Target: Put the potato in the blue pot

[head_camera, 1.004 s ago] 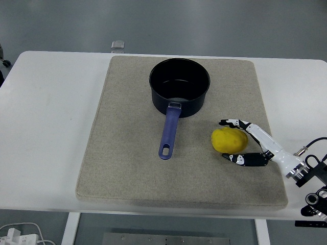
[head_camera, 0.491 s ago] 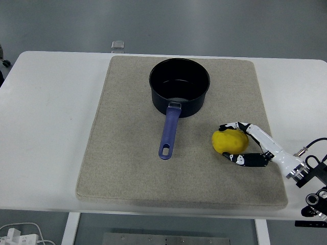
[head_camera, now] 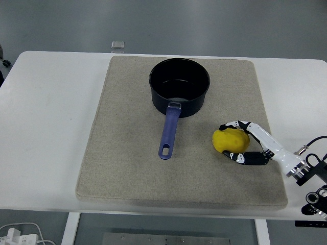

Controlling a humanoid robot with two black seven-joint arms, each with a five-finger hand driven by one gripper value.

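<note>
Yellow potato (head_camera: pixel 230 141) sitting on beige mat (head_camera: pixel 127 153), right of blue pot (head_camera: pixel 179 87) handle; right robot hand (head_camera: pixel 244 143) curling fingers around it, gripping; palm side partly hiding; left arm out of view.

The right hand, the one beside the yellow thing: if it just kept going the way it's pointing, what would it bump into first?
The potato: the right hand points left with fingers either side of it. Beyond lies the pot's handle.
</note>
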